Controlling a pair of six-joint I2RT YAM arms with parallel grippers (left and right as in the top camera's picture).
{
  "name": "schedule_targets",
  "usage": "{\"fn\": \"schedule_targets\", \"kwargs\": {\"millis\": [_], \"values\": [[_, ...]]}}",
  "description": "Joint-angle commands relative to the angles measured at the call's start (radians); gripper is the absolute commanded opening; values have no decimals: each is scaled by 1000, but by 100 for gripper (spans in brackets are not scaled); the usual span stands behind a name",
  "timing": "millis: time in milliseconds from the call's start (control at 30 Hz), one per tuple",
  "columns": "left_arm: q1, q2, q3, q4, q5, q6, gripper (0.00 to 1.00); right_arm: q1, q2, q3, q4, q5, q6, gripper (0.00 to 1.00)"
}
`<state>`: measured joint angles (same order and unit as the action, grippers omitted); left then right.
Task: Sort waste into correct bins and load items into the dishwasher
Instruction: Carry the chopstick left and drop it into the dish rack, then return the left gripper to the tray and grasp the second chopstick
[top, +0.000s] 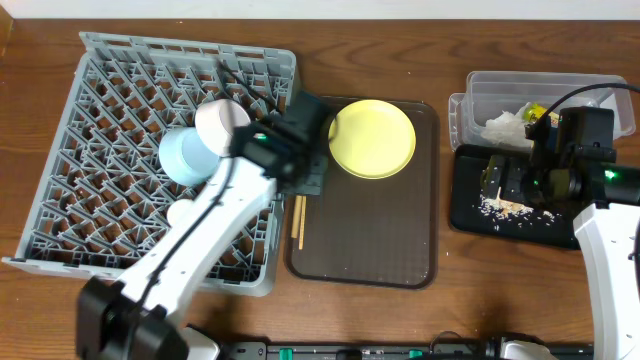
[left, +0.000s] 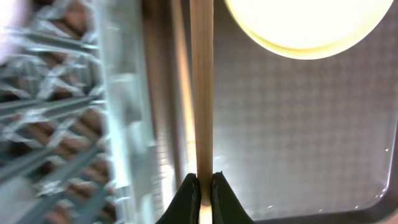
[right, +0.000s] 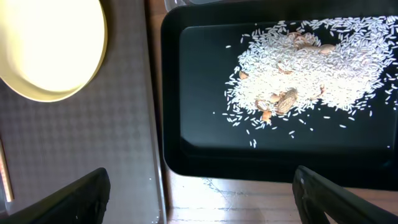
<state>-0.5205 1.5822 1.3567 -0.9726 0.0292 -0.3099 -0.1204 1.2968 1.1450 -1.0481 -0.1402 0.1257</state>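
Left gripper fingers pinch a wooden chopstick above the brown serving tray beside the yellow plate — right gripper fingers spread wide above the black tray of food scraps.

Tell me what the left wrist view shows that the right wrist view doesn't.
Only left wrist: the left jaws shut on a chopstick, with the dish rack beside it. Only right wrist: the black tray holding rice-like food scraps, and the right jaws standing open. Both: the yellow plate on the brown serving tray.
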Motion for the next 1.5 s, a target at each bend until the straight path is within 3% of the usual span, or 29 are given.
{"fn": "schedule_targets", "kwargs": {"millis": [0,300,700,933,967,1300,1467], "values": [[85,-31,16,-32,-16,164,6,-6,-8,14,0,5,8,92],[209,21,13,-32,-16,217,6,-6,-7,14,-3,5,8,92],[219,159,0,8,-16,217,7,-6,-8,14,-10,5,8,92],[223,168,4,13,-17,222,35,-6,-8,14,-11,5,8,92],[223,167,7,12,-19,228,45,-6,-8,14,-11,5,8,92],[222,0,37,8,-14,222,52,-6,-8,14,-11,5,8,92],[207,-99,37,8,74,132,55,-6,-8,14,-10,5,8,92]]}}
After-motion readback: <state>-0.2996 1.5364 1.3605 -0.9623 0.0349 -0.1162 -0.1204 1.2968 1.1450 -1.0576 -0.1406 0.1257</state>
